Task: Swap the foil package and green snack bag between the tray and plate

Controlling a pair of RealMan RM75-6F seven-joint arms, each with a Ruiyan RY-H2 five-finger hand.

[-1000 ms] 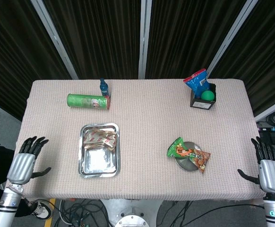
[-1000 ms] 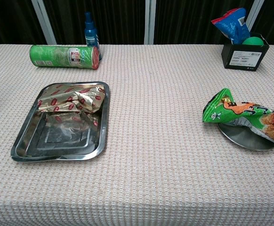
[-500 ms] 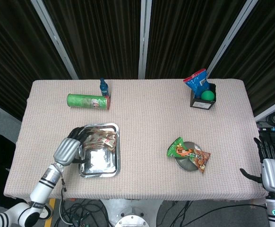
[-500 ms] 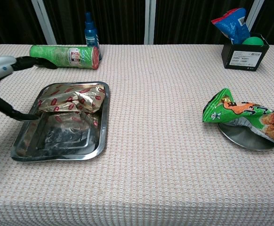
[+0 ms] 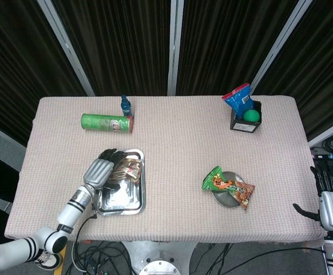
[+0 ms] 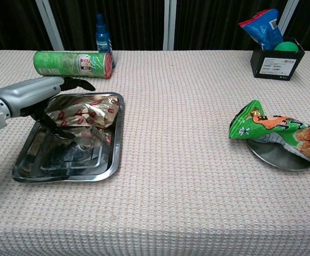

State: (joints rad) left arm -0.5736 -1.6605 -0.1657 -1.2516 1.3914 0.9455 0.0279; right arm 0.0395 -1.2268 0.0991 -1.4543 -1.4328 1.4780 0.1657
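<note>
One crinkly foil package, steel tray

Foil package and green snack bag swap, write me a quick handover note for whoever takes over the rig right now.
Left hand: over the tray's far left end, fingers spread over the foil package; no grip visible.
Right hand: off the table's right edge, open, holding nothing.
Foil package lies in the far end of the tray. Green snack bag lies across the plate.
Done: nothing swapped.
Left: move the foil package to the plate and the snack bag to the tray.
</note>
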